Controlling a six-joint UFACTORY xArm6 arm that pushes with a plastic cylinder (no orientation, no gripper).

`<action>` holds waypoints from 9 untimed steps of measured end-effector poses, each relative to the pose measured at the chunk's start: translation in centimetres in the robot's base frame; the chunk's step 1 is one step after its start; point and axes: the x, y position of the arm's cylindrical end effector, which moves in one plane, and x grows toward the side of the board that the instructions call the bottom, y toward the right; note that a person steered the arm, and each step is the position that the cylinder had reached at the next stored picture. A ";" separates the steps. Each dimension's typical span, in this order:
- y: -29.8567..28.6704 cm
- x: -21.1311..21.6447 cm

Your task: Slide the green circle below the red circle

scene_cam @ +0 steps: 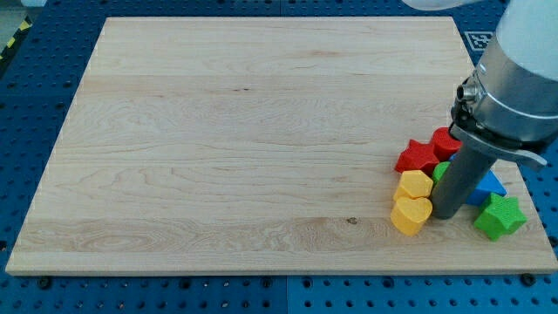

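camera view's right shows my tip point(445, 215) standing upright on the worktop point(227, 148), a bare rod holding nothing, touching the yellow heart point(411, 215). yellow hexagon point(415, 184), red star point(418, 157), green circle point(443, 171) behind the rod, red circle point(446, 141), blue block point(488, 187), green star point(500, 216).

All the blocks are bunched up near the wooden board's point(244, 139) bottom right corner: red star point(416, 156), red circle point(446, 140), yellow hexagon point(415, 184), yellow heart point(411, 215), green star point(500, 216). My tip point(445, 215) sits right beside the yellow heart, on its right. The rod hides most of the green circle point(442, 170) and a blue block point(490, 186).
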 end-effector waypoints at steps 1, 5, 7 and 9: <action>0.0 -1.2; 0.0 -5.3; 0.0 -6.2; 0.0 -2.7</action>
